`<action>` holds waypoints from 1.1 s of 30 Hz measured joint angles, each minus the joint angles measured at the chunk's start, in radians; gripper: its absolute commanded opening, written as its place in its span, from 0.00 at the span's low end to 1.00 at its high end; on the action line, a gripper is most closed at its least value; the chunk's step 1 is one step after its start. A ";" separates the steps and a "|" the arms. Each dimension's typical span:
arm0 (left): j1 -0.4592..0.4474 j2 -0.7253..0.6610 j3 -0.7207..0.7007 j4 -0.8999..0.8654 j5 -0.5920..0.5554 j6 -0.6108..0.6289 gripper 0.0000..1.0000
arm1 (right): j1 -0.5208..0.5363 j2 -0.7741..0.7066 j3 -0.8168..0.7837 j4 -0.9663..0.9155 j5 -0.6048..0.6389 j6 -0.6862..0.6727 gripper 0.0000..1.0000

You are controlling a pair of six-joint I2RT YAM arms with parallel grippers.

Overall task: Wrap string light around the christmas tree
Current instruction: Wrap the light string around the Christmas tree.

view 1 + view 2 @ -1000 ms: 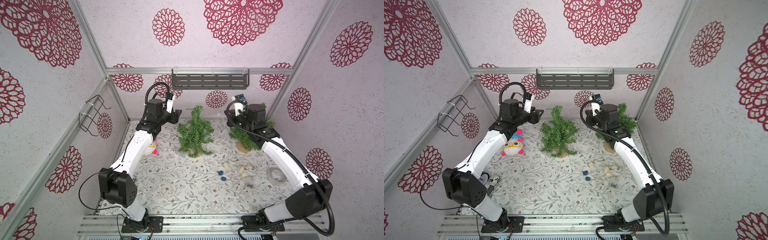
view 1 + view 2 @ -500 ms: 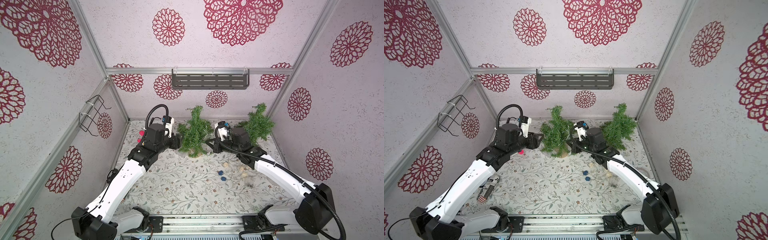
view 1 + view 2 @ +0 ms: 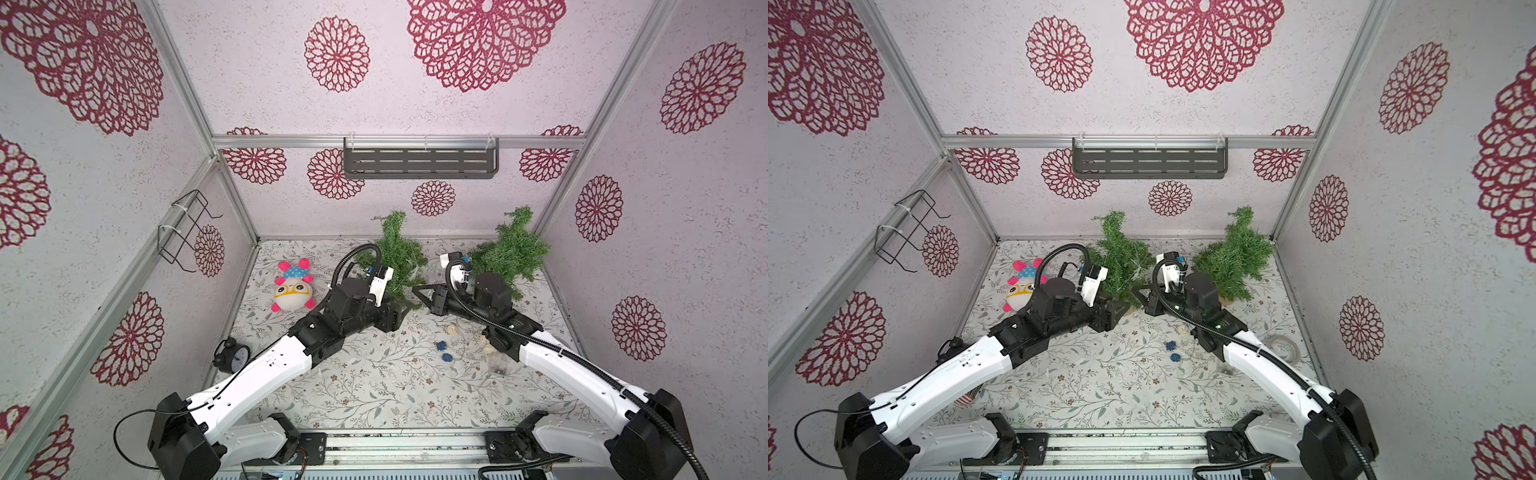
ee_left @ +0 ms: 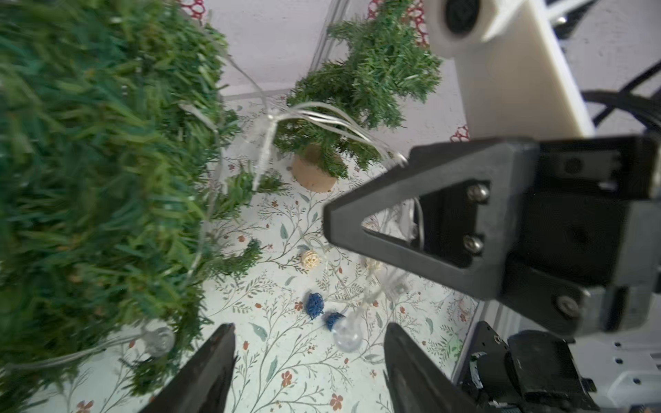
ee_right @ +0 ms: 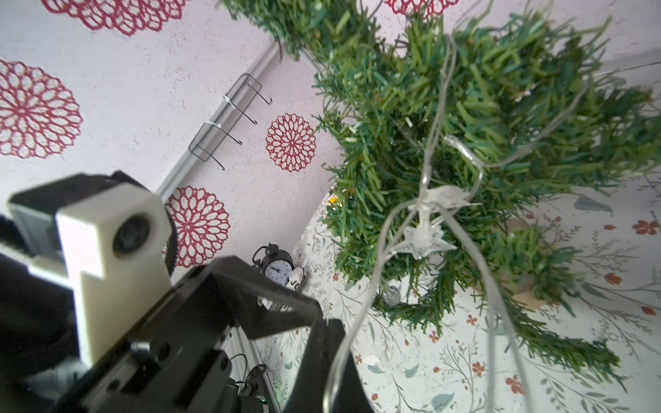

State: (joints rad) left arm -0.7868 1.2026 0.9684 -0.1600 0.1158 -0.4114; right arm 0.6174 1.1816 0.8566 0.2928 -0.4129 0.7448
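We find the left fingers (image 3: 407, 308) spread apart, holding nothing, beside the tree (image 3: 395, 253). The right fingers (image 4: 332, 218) are clamped on the string light (image 5: 427, 240) draped over it.

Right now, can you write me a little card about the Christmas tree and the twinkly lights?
Being wrapped: Christmas tree, standing near the back
Lights: string light, clear wire with a star, hanging across its branches
Right arm: right pincer shut on the string light
Left arm: left pincer open, empty, close to the tree
Also there: second tree, plush toy, alarm clock
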 measured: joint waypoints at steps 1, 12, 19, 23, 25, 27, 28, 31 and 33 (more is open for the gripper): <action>-0.006 0.000 -0.011 0.018 0.005 0.005 0.69 | 0.001 0.000 -0.009 0.026 0.002 0.021 0.00; -0.016 0.128 0.013 0.111 0.053 0.069 0.50 | 0.012 0.000 -0.051 0.162 0.019 0.158 0.00; -0.016 0.161 0.011 0.177 0.049 0.083 0.35 | 0.028 0.000 -0.066 0.209 0.020 0.195 0.00; -0.016 0.138 0.001 0.217 0.045 0.077 0.34 | 0.031 0.000 -0.084 0.221 0.022 0.203 0.00; -0.016 0.137 0.001 0.228 0.049 0.072 0.24 | 0.031 0.001 -0.085 0.235 0.025 0.209 0.01; -0.017 0.138 0.001 0.232 0.052 0.069 0.17 | 0.032 0.001 -0.085 0.244 0.026 0.216 0.01; -0.017 0.138 0.001 0.233 0.055 0.069 0.14 | 0.033 0.001 -0.085 0.249 0.026 0.218 0.01; -0.018 0.138 0.001 0.229 0.056 0.071 0.25 | 0.034 0.001 -0.091 0.262 0.028 0.219 0.01; -0.018 0.130 -0.006 0.220 0.054 0.069 0.38 | 0.034 0.002 -0.093 0.264 0.029 0.218 0.02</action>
State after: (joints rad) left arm -0.8043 1.3327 0.9627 0.0601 0.1699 -0.3428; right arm 0.6510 1.1839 0.7639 0.5568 -0.3843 0.9630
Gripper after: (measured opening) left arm 0.274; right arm 0.044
